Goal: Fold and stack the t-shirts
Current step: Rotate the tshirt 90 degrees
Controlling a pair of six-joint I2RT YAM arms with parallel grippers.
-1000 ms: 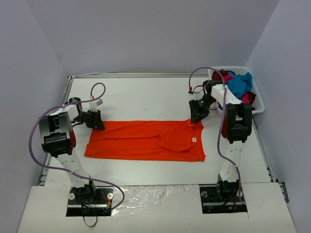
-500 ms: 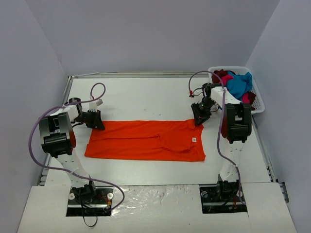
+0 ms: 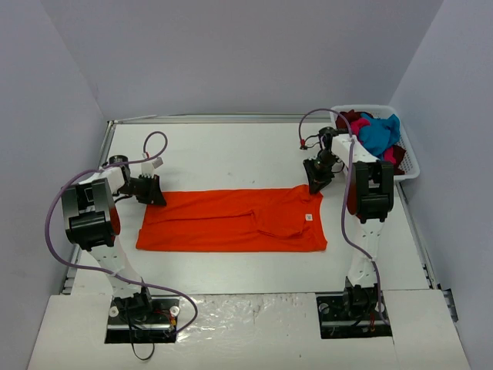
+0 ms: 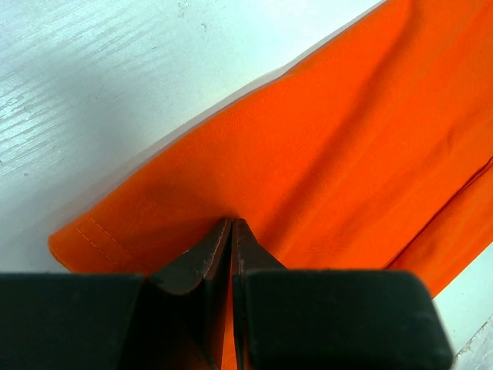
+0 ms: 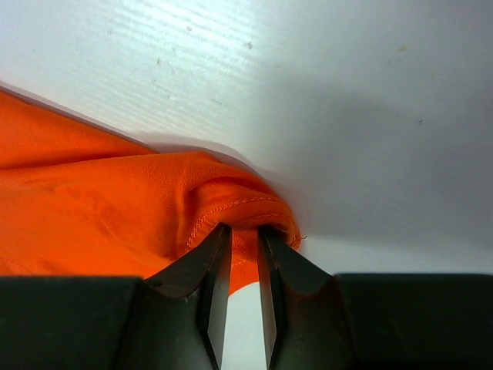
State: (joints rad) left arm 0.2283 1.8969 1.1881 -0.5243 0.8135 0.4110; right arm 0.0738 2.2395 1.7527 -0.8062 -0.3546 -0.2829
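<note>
along the far edge of the orange t-shirt [image 3: 231, 223], left gripper [image 3: 156, 198] and right gripper [image 3: 314, 185] each pinch a corner, jaws closed on cloth, about to let go of it.

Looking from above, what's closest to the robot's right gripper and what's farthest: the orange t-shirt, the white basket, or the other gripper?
1. The orange t-shirt: its corner is pinched in the right gripper.
2. The white basket: behind and to its right.
3. The left gripper: far across, at the shirt's left end.
</note>
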